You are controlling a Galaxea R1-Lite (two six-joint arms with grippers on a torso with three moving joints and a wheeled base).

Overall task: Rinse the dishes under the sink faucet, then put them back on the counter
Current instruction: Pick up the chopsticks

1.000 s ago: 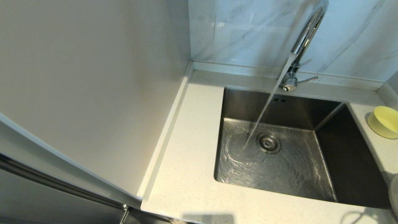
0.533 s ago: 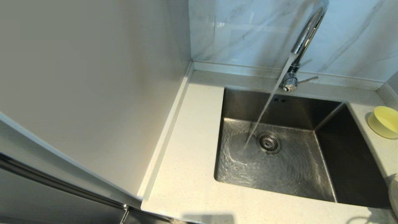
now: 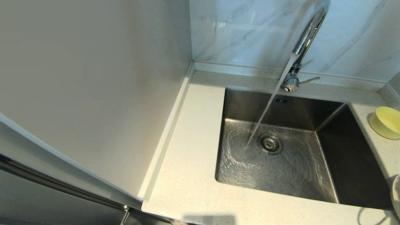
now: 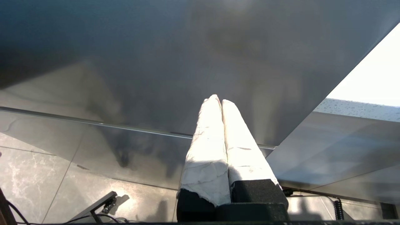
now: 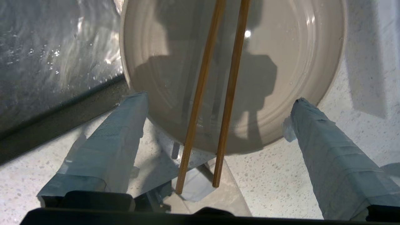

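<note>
The chrome faucet (image 3: 307, 34) runs a stream of water into the steel sink (image 3: 281, 107), beside the drain strainer (image 3: 269, 143). The pale yellow bowl (image 3: 386, 122) sits on the counter (image 3: 190, 150) to the right of the sink. The white plate (image 5: 281, 62) lies on the counter by the sink's edge; the head view shows only its rim (image 3: 396, 193). The two chopsticks (image 5: 200, 93) rest across it, their ends overhanging the rim. My right gripper (image 5: 218, 97) is open, with a finger on each side of the plate's near rim. My left gripper (image 4: 217, 99) is shut and empty, parked low.
A tall pale panel (image 3: 93, 78) walls off the counter's left side. Marble wall tiles (image 3: 243, 31) rise behind the raised back edge. The left gripper faces a grey cabinet front (image 4: 156, 62) above a tiled floor (image 4: 31, 175).
Water keeps running and the bowl has not moved. A thin dark line at the counter's bottom right corner has shifted slightly to the right.
</note>
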